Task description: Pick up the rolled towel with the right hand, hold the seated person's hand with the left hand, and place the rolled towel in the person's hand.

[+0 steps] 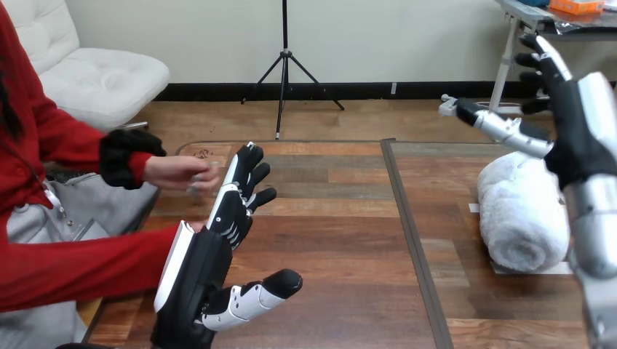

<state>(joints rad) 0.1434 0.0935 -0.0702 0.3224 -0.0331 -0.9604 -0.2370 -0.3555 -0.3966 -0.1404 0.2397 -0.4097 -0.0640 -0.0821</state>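
Observation:
A white rolled towel [519, 215] lies on the table at the right. My right hand [575, 123] hovers above it, raised off the table, with its fingers spread straight and its thumb pointing left; it holds nothing. My left hand [211, 247] is raised at the lower left, fingers straight and pointing away, thumb sticking out to the right. The person's hand [178, 173] hangs just beyond and left of my left fingertips, close to them, fingers loosely bent; whether they touch I cannot tell. The person's other arm in a red sleeve [80, 265] lies beside my left palm.
The wooden table [342, 240] has a dark seam [409, 225] running front to back between the two hands. A small white slip [474, 208] lies under the towel's left side.

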